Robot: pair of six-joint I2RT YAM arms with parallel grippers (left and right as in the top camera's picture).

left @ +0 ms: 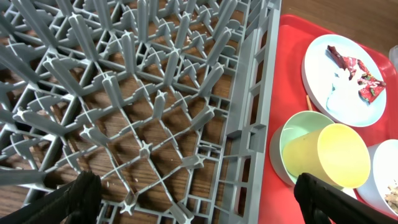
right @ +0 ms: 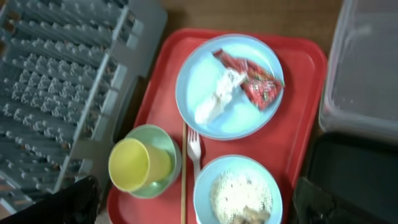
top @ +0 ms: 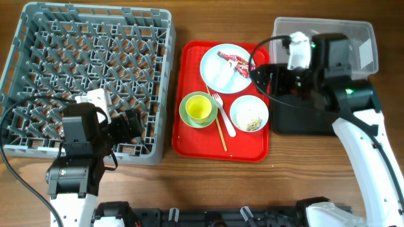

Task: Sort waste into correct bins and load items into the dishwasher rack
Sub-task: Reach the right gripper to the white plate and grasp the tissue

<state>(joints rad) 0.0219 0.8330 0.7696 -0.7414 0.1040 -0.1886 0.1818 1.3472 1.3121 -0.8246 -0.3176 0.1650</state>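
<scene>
Nearest me, the left gripper [left: 199,202] hangs with jaws apart and empty over the dishwasher rack [top: 82,57], which holds nothing. On the red tray [top: 189,135] sit the cup [top: 198,108] in the green bowl [top: 187,115], the fork [top: 223,115], the chopsticks [top: 219,129], the blue bowl [top: 235,108] of food scraps [top: 252,121] and the plate [top: 214,60] with the wrapper [top: 235,64]. Farther off, the right gripper [right: 199,202], also spread and empty, hovers by the black tray [top: 303,123] and clear tub [top: 363,38]; I see nothing in either. By my reckoning, all the sorting and loading is left to do.

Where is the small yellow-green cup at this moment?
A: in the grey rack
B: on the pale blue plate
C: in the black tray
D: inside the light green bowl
D: the yellow-green cup sits inside the light green bowl, which stands on the red tray.
</scene>
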